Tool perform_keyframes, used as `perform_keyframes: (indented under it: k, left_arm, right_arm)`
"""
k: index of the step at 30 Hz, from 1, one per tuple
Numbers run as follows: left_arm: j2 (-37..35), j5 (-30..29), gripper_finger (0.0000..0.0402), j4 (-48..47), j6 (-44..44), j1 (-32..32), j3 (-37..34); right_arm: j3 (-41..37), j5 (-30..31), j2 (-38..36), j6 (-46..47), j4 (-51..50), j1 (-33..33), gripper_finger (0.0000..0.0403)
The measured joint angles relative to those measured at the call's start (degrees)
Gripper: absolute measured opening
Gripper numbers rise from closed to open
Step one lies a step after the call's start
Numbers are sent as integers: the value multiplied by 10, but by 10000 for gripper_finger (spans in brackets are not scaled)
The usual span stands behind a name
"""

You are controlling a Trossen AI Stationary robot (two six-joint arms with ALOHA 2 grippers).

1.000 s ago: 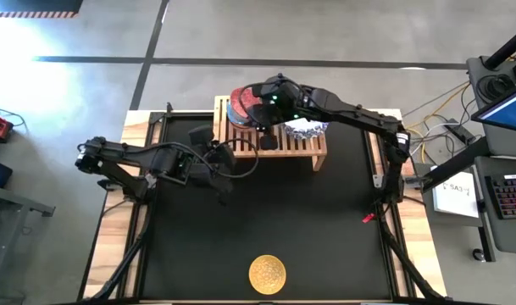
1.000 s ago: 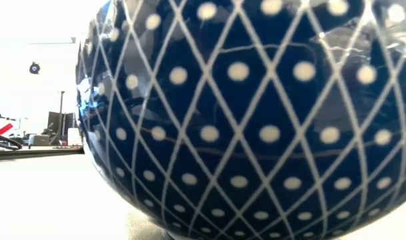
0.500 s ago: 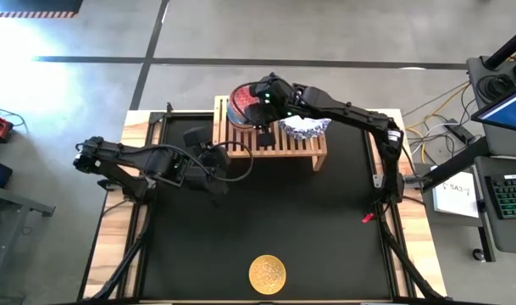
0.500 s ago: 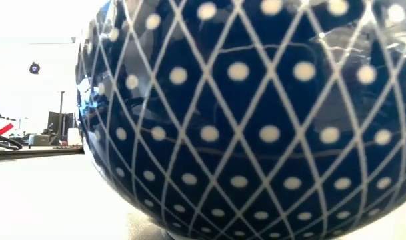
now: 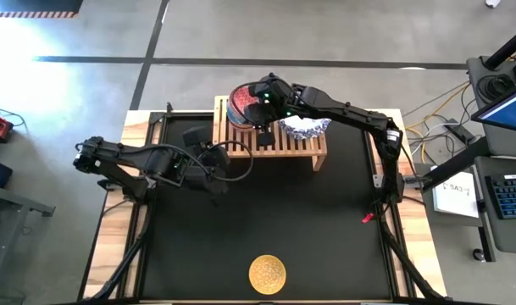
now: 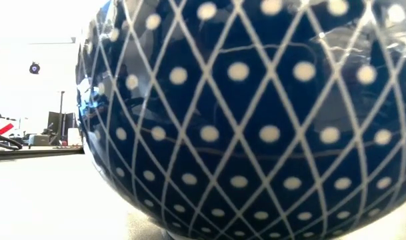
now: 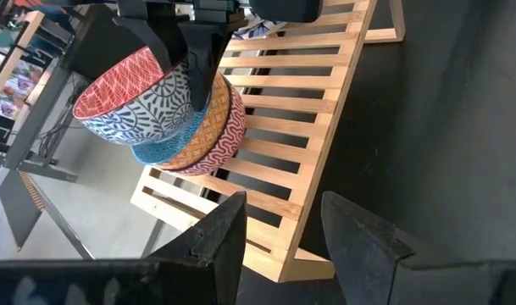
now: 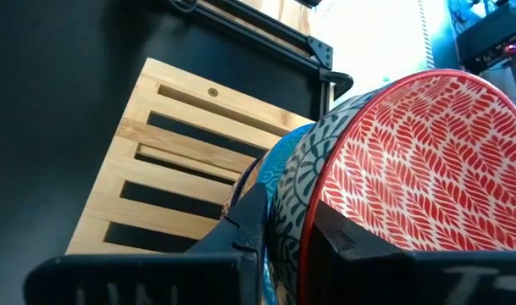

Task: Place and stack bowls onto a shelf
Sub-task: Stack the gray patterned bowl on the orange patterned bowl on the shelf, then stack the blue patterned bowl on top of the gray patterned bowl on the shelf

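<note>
The light-wood slatted shelf (image 5: 283, 144) stands at the table's far edge. On its left end is a stack of small bowls: a blue one, with an orange-yellow one and a red patterned one (image 7: 215, 135) nested below. On top sits a bowl with a red inside and dark grey patterned outside (image 7: 130, 89). My right gripper (image 5: 259, 108) is shut on that top bowl. White bowls with blue-patterned rims (image 5: 307, 127) sit on the shelf's right part. My left gripper (image 7: 283, 237) is open and empty, just in front of the shelf's left end. My right gripper has the red-inside bowl's rim (image 8: 313, 199) between its fingers, one finger inside the bowl and one outside against the grey patterned wall. The fingers come from above, pointing down. The bowl is tilted, its lower part nested in the blue bowl (image 8: 279, 165).
A bowl with a yellow inside (image 5: 268, 274) stands alone near the table's near edge. Its dark blue dotted outside (image 6: 256, 120) fills the low view. The black mat (image 5: 266, 212) lies between it and the shelf. A red item (image 5: 368, 218) lies at the mat's right edge.
My right gripper has kept the red-inside bowl in almost the same place, over the small-bowl stack. My left gripper has drawn back slightly toward the left edge.
</note>
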Motion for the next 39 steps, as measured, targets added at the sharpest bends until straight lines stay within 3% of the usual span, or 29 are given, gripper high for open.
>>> perform_keyframes:
  k: [13,20,25,32,39]
  left_arm:
    - [0,0,138,-2,-1,0,0]
    - [0,0,138,-4,-1,0,0]
    - [1,33,138,2,-2,0,0]
    - [5,86,138,10,-38,1,-5]
    - [30,147,138,29,-101,-17,-32]
  right_arm:
    - [1,1,-8,-6,1,1,122]
    - [24,16,-32,47,-23,5,151]
    - [75,7,-44,183,-116,12,157]
    - [111,-94,-44,292,-290,51,144]
    - [107,-93,-43,362,-359,126,133]
